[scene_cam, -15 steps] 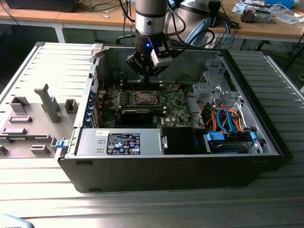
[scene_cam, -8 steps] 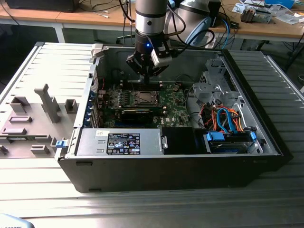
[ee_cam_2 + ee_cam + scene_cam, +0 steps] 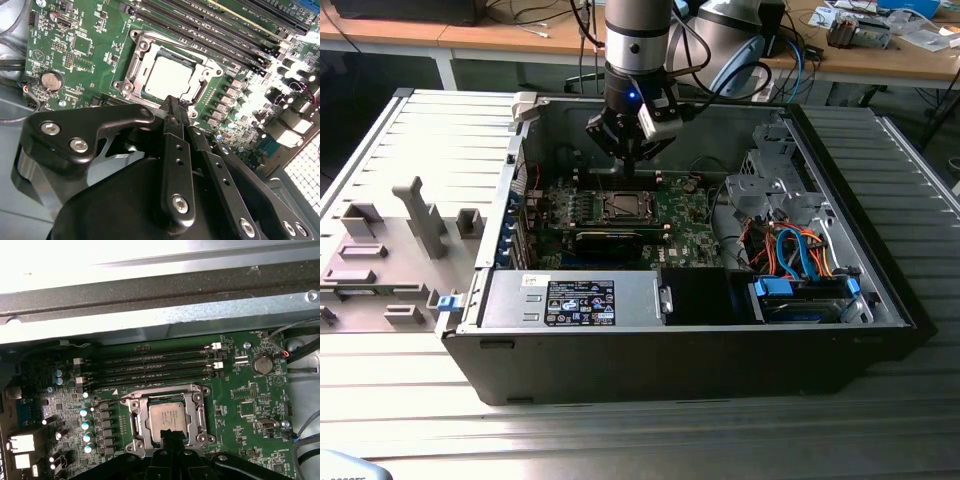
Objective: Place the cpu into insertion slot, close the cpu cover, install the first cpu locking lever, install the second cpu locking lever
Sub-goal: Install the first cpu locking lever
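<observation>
Scene: an open computer case (image 3: 620, 360) lies on a slatted metal table (image 3: 620, 440), its green motherboard (image 3: 680, 215) facing up.
Gripper: the black gripper (image 3: 630, 155) hangs inside the case above the middle of the motherboard; in both wrist views (image 3: 175, 102) (image 3: 170, 434) its fingers are pressed together, tips at the socket's edge.
Grasp: whether anything thin is pinched between the fingers cannot be told.
Cpu: the silver-topped cpu (image 3: 167, 75) (image 3: 170, 416) sits flat in the socket, mid-board, beside the memory slots (image 3: 160, 365).
Cpu cover: the cpu cover (image 3: 137, 65) (image 3: 197, 415) lies down around the cpu, which shows through its window.
Nearby: a coin battery (image 3: 261, 363) sits near a board edge, well apart from the socket.
</observation>
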Controlling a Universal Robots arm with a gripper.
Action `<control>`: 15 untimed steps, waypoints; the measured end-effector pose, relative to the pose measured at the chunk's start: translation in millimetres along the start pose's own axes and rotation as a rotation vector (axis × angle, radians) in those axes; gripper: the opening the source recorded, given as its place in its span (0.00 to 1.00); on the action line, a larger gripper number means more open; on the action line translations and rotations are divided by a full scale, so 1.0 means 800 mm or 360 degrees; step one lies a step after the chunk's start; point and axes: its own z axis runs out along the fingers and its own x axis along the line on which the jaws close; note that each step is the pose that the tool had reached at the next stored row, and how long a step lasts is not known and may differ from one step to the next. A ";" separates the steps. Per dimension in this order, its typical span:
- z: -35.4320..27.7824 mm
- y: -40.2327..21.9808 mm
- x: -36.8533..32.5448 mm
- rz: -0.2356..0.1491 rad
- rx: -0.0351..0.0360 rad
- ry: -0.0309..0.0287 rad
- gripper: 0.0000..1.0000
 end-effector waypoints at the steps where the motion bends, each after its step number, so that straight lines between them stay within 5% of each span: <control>1: 0.0000 0.0000 0.0000 -0.0003 0.0000 0.00000 0.11; 15: 0.0000 0.0000 0.0000 -0.0028 0.0000 -0.00003 0.11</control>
